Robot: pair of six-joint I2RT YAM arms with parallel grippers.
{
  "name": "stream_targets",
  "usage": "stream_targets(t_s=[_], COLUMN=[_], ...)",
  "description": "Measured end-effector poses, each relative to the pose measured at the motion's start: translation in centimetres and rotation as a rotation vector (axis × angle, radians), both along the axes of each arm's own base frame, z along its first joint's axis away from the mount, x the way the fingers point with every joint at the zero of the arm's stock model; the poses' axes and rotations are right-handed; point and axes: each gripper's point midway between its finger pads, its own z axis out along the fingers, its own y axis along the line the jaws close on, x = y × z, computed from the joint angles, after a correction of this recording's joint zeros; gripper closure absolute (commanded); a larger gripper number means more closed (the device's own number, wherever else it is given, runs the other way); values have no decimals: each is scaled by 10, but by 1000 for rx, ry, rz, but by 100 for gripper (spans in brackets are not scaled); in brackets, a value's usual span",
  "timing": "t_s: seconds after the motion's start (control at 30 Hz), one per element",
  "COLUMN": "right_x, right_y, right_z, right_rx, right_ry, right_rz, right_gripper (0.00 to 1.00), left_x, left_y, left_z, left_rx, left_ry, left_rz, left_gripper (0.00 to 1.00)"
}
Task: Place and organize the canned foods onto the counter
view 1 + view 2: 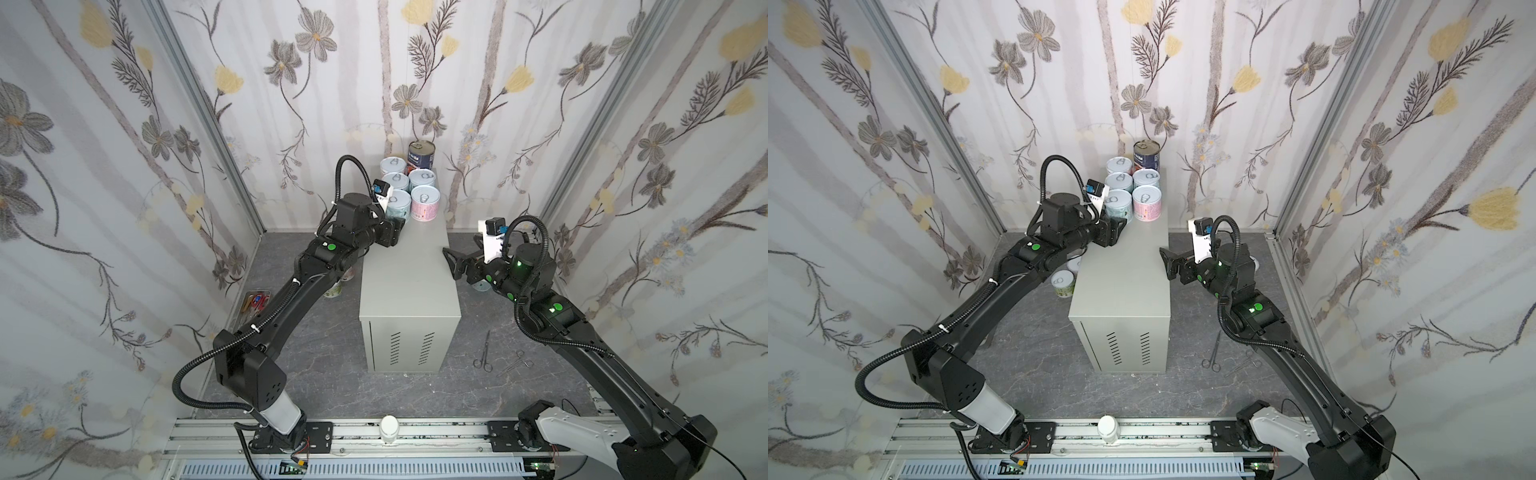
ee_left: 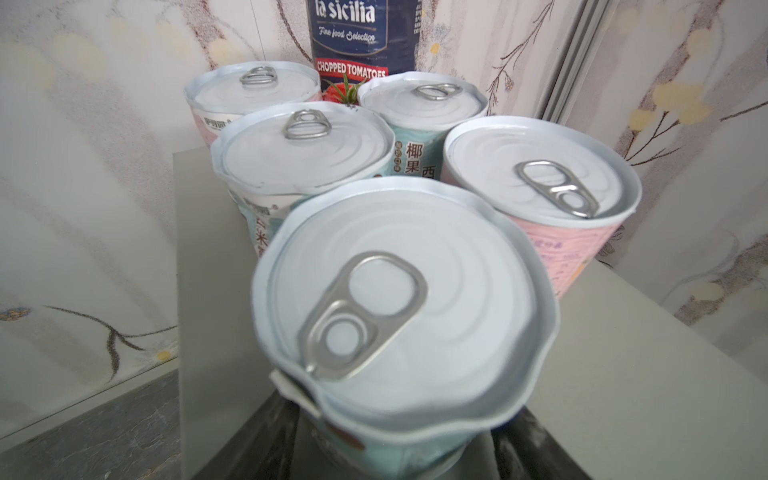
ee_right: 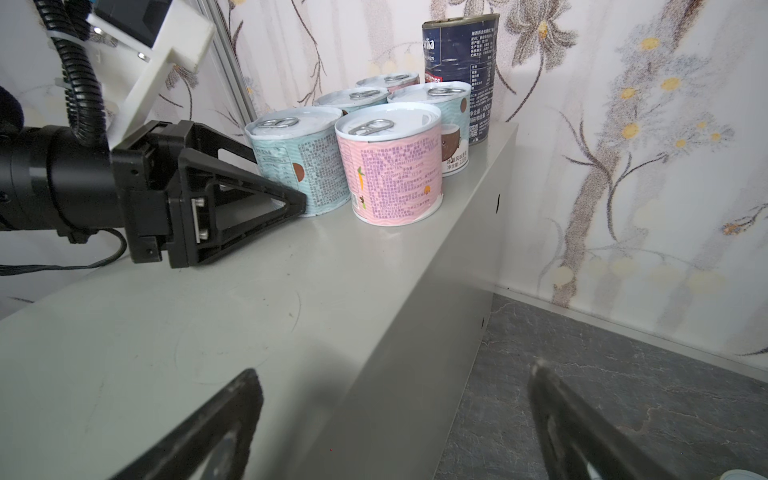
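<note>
On the far end of the counter (image 1: 409, 291) stand a tall dark blue can (image 1: 421, 153) and several short white-lidded cans. My left gripper (image 1: 397, 224) is shut on the nearest teal can (image 2: 399, 316), which rests upright on the top beside a pink can (image 3: 390, 166). Its fingers (image 2: 266, 436) flank the can's base. My right gripper (image 1: 451, 259) hangs open and empty at the counter's right edge (image 3: 395, 415). Two more cans (image 1: 1063, 282) sit on the floor left of the counter, partly under the left arm. Another can (image 1: 1254, 262) lies behind the right arm.
Scissors (image 1: 484, 351) and forceps (image 1: 515, 361) lie on the dark floor right of the counter. A packet of tools (image 1: 255, 303) sits by the left wall. A white bottle (image 1: 389, 428) stands on the front rail. Walls close in on three sides.
</note>
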Motion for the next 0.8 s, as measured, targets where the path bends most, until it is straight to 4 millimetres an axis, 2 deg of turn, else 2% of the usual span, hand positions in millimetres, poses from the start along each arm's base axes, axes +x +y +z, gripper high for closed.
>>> stream_targets(t_s=[0.47, 0.8], right_x=[1, 1], right_y=[1, 1], right_z=[-1, -1], right_rx=[0, 0], right_ry=[1, 1], right_rz=[0, 0], right_gripper=[0, 0], left_x=[3, 4], left_y=[2, 3], left_z=[0, 0], left_rx=[2, 4], left_ry=[-6, -7], left_rz=[12, 20], left_gripper=[29, 25])
